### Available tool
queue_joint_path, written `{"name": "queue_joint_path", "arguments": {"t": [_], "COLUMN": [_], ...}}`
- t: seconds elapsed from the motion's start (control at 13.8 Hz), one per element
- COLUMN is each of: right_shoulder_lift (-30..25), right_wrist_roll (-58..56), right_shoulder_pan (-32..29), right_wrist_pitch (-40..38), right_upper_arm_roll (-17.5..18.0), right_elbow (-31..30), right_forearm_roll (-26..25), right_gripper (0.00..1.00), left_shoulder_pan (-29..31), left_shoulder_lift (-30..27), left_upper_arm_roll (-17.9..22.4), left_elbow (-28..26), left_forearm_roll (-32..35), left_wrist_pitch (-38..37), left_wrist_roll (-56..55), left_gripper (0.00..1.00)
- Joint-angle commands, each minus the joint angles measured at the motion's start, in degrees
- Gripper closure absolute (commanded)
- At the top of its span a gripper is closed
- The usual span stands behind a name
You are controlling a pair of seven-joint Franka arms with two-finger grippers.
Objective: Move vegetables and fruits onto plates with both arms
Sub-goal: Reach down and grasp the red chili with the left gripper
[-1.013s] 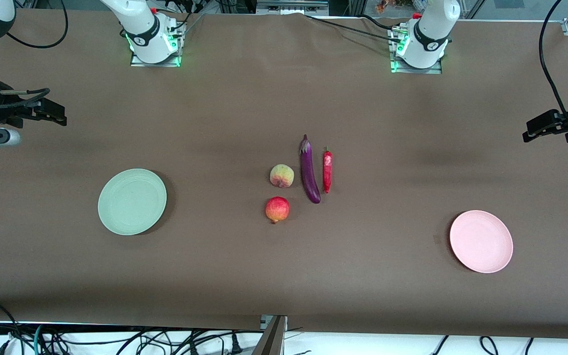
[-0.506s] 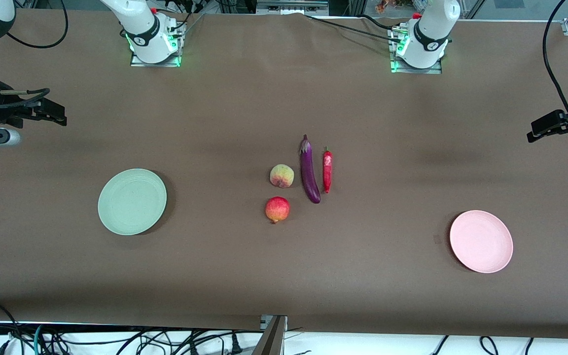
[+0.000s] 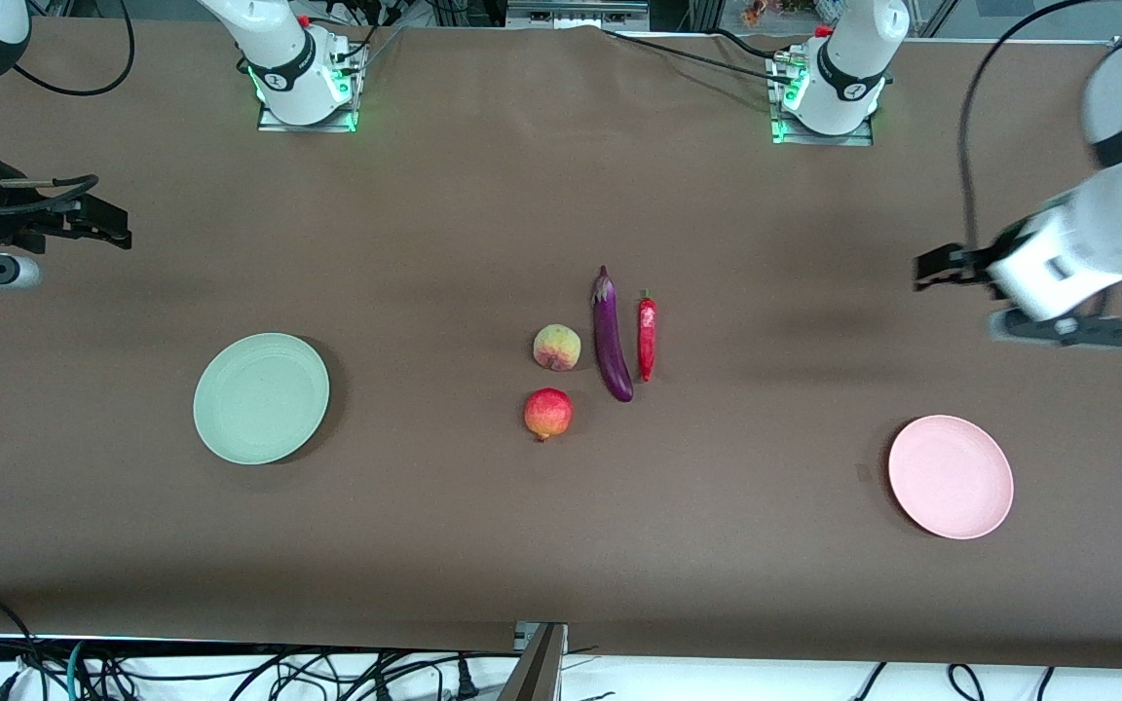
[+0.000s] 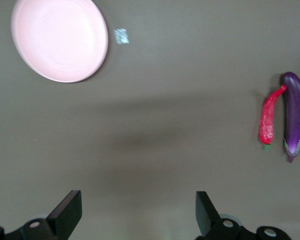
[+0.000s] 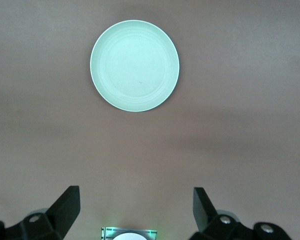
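Note:
A purple eggplant (image 3: 612, 339) and a red chili (image 3: 647, 337) lie side by side mid-table. A peach (image 3: 557, 348) lies beside the eggplant, and a red fruit (image 3: 547, 414) lies nearer the camera. The mint green plate (image 3: 261, 397) sits toward the right arm's end and the pink plate (image 3: 951, 476) toward the left arm's end; both are empty. My left gripper (image 3: 941, 268) hangs open and empty over bare table. Its wrist view shows its fingers apart (image 4: 138, 212), the pink plate (image 4: 59, 39), chili (image 4: 269, 120) and eggplant (image 4: 294, 112). My right gripper (image 3: 103, 224) waits open and empty (image 5: 135, 210) at its end of the table, with the green plate (image 5: 134, 65) in its view.
The arm bases (image 3: 306, 83) (image 3: 829, 92) stand at the table's edge farthest from the camera. A small pale mark (image 3: 861, 472) lies on the cloth beside the pink plate. Cables (image 3: 230, 672) hang under the edge nearest the camera.
My left arm has swung in from the table's end toward the middle, bringing its gripper over the table. The right arm and all objects have not moved.

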Motion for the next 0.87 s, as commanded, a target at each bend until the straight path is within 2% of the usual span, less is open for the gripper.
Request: {"name": "queue_joint_path", "arguments": {"t": [0.0,0.14,0.29,0.51,0.65,0.8], "right_shoulder_lift": [0.9,2.5,3.5,6.4,7.3,9.2], "right_wrist_roll": [-1.2,-1.0,-1.1,-1.2,-0.4,2.4], "right_shoulder_pan": [-0.5,-0.1,-0.1,0.2,3.2,7.3], "right_wrist_pitch": [-0.5,-0.5,-0.5,-0.3,0.2,3.0], "right_upper_arm_roll": [0.3,0.4,0.6,0.8,0.8,0.8], "right_elbow": [1.5,1.4,1.3,1.3,1.4,1.4], "right_forearm_roll": [0.4,0.4,1.5,2.2,1.9,1.7], "right_gripper": [0.0,0.0,0.0,0.0,0.0,0.0], "left_shoulder_pan": [-3.8,-7.3,-12.1,-17.0,-19.8,-20.3], "left_shoulder_lift": [5.5,9.1,14.1,21.5,24.8,25.7], "left_upper_arm_roll": [-1.8,-2.5,-2.5,-2.5,-2.4,-2.5], "left_elbow": [1.3,0.5,0.0,0.0,-1.0,-3.7], "left_forearm_roll": [-1.6,-4.7,-4.4,-4.3,-4.2,-4.2], "left_wrist_pitch": [-0.3,4.5,12.7,22.0,25.7,28.1], "left_wrist_roll": [-4.1,-6.7,-12.4,-14.9,-15.6,-16.1], "left_gripper": [0.0,0.0,0.0,0.0,0.0,0.0]}}
